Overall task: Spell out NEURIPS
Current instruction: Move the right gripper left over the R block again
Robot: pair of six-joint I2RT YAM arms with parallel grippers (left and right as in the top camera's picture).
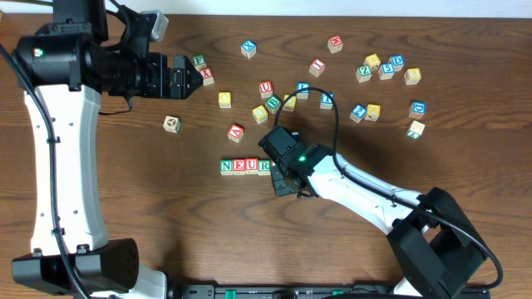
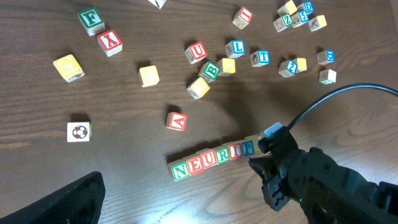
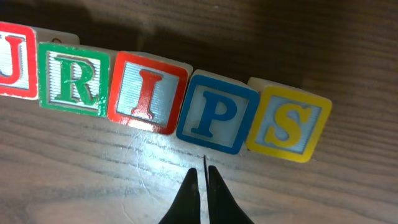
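Cubes of the NEURIPS row (image 2: 214, 157) sit side by side just below the centre of the overhead frame, all seven letters readable between the two wrist views. The yellow-framed S cube (image 3: 287, 123) closes the word, touching the blue P cube (image 3: 216, 112), with the red I cube (image 3: 148, 92) and green R cube (image 3: 73, 81) to its left. The right gripper (image 3: 204, 179), fingers pressed together and holding nothing, hovers low over the wooden table (image 1: 125, 183), its tips aimed at the lower edge of the P cube and just short of it. The left gripper (image 1: 193, 77) hangs wide open and empty at upper left, well apart from the word. Spelling looks finished, so the risk lies in the exit: a forward drift of the closed tips could push P out of place or skew the slightly bowed line, and the black cable (image 2: 336, 102) looping above the arm could drag through the loose letter cubes (image 1: 386, 66) scattered across the upper frame.
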